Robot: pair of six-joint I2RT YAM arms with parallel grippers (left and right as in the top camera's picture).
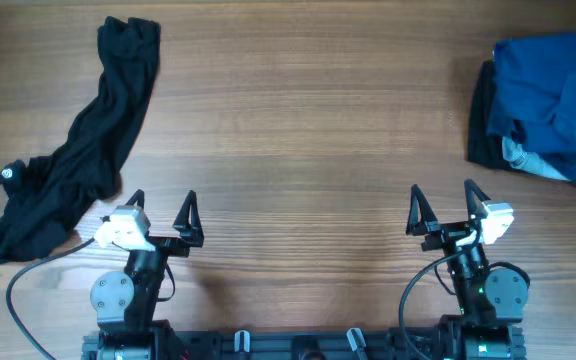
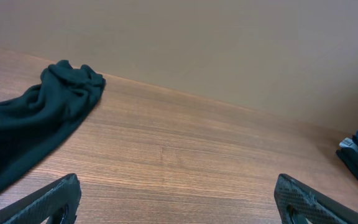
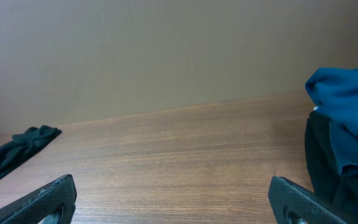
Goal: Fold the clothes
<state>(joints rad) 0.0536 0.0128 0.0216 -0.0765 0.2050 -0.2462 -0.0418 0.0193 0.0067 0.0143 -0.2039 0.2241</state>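
A robotics lab bench: the black left gripper [image 1: 163, 197] and right gripper [image 1: 443, 190] stand on a dark metal rail [image 1: 268, 345] at the near edge of a wood-grain table [image 1: 298, 130], trailing black cables [image 1: 26, 272]; a plain beige wall [image 2: 229, 43] lies beyond.

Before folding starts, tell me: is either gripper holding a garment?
No, the left gripper and right gripper both stand open and empty.

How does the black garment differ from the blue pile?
The black garment lies stretched in a long strip; the blue pile is bunched compactly. The black garment is all black; the blue pile shows dark cloth beneath. Both lie unfolded on the table.
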